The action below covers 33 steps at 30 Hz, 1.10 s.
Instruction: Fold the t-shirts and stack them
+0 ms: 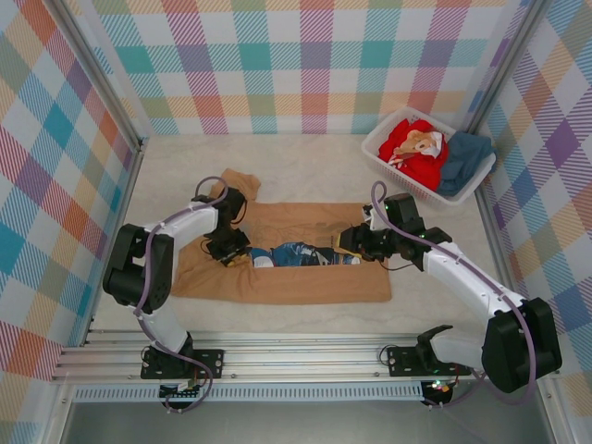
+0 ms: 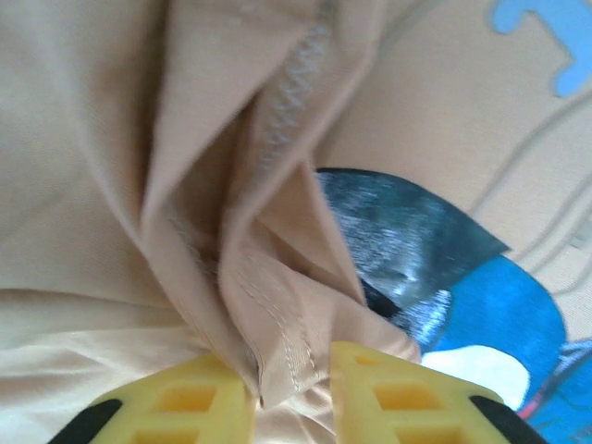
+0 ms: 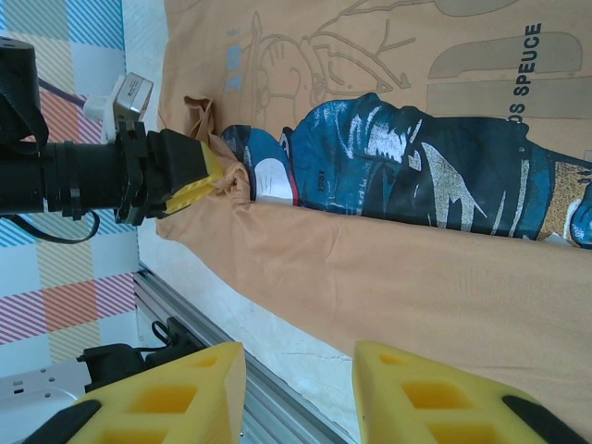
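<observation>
- Nearest the top camera: the left arm (image 1: 148,268) and right arm (image 1: 472,287) stand on the rail (image 1: 305,356) at the table's front edge. Both reach inward over the cloth.
- Table (image 1: 305,166): pale top with checked walls around it.
- Tan shirt (image 1: 305,282) (image 2: 92,139) (image 3: 370,277): lies flat mid-table between the arms, wide from side to side. One sleeve points toward the back at its left end.
- Basket (image 1: 377,154): white, in the back right corner, well apart from the tan shirt.
- Red shirt (image 1: 402,139): crumpled in the basket's left part.
- Teal shirt (image 1: 467,157): crumpled in the basket's right part, touching the red shirt.
- Print (image 1: 301,253) (image 2: 481,296) (image 3: 416,166): a blue-and-white strip across the tan shirt's middle. Plain tan cloth lies over its near edge.
- Right gripper (image 1: 350,242) (image 3: 301,370): by the print's right end, jaws apart with nothing between them, so released.
- Left gripper (image 1: 248,255) (image 2: 291,370) (image 3: 217,180): at the print's left end. Its yellow fingers (image 2: 194,398) stand slightly apart, with a raised, seamed fold (image 2: 277,324) of the tan shirt between them. Whether they pinch it cannot be told.
</observation>
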Available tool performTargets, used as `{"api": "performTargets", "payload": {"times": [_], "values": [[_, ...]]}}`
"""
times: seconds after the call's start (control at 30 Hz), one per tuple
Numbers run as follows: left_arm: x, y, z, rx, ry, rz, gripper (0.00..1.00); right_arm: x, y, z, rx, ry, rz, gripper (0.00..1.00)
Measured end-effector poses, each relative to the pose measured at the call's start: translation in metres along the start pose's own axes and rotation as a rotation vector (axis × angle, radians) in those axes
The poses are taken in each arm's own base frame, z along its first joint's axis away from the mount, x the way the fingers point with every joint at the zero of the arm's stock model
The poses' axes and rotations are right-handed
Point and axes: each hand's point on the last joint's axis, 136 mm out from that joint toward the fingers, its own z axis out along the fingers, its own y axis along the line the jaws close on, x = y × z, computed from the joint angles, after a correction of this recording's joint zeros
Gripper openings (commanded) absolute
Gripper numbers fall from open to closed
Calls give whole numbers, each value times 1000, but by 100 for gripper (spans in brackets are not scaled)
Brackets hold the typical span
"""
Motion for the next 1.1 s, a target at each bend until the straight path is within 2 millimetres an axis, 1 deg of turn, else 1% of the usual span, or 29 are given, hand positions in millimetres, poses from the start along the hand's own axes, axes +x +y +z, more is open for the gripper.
{"api": "performTargets", "payload": {"times": [0.1,0.13,0.2,0.27,0.3,0.53,0.73,0.77,0.8,0.87,0.9,0.93,0.97,1.03,1.1], "values": [[-2,-7,-4,12,-10,7,22,0,-1,0,3,-1,0,34],[-3,-8,-5,14,-12,7,20,0,-1,0,4,0,1,35],[-5,-11,-7,19,-16,7,14,0,-1,0,5,1,2,34],[-7,-14,-7,21,-17,13,2,1,-1,0,5,2,3,33],[-8,-15,-7,21,-16,14,0,1,-1,0,6,2,3,33],[-16,-24,-1,6,-2,23,0,0,-2,0,12,-3,3,30],[-40,-57,-5,41,-32,63,0,0,-3,0,15,-5,4,31],[-43,-61,-5,42,-36,72,5,0,-3,0,16,-5,4,31],[-45,-65,-6,41,-38,80,13,0,-4,0,20,-5,6,31],[-50,-68,-6,31,-53,97,41,1,-8,1,34,3,16,33],[-52,-69,-7,28,-61,104,49,2,-11,2,46,7,25,36],[-53,-68,-8,22,-69,107,56,3,-16,3,68,11,35,39],[-56,-64,-11,12,-81,103,58,4,-22,4,93,13,46,42],[-59,-56,-21,0,-105,88,59,7,-33,3,146,14,71,43],[-61,-41,-39,2,-151,58,60,7,-44,1,187,12,101,43]]}}
